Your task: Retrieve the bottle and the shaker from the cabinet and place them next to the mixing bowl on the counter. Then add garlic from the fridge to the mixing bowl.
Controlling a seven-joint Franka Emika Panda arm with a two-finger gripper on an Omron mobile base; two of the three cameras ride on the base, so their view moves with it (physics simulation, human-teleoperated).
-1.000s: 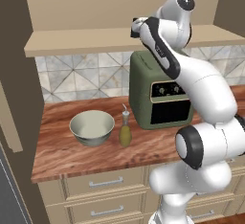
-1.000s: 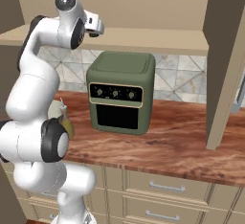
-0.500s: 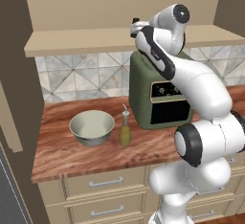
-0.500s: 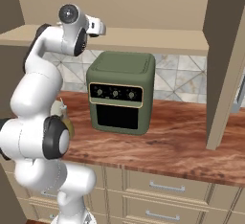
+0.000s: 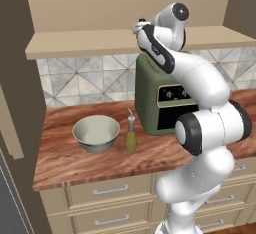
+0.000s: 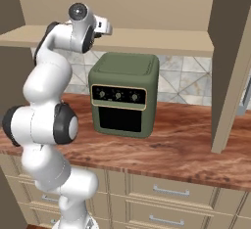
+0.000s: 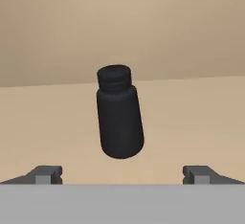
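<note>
The wooden counter (image 5: 75, 165) is seen running to a straight front edge, with bare surface left at 6 o'clock of the green oven (image 6: 125, 93). The cabinet shelf (image 6: 162, 39) is found above the oven, its lip spanning both base views. The mixing bowl (image 5: 96, 133) is set at 9 o'clock of the oven, and the bottle (image 5: 131, 135) is placed just beside the bowl at its 3 o'clock. On the shelf, the dark shaker (image 7: 118, 117) is shown upright with open room around it. The gripper (image 7: 122, 174) is held spread wide, at 6 o'clock of the shaker, apart from it.
</note>
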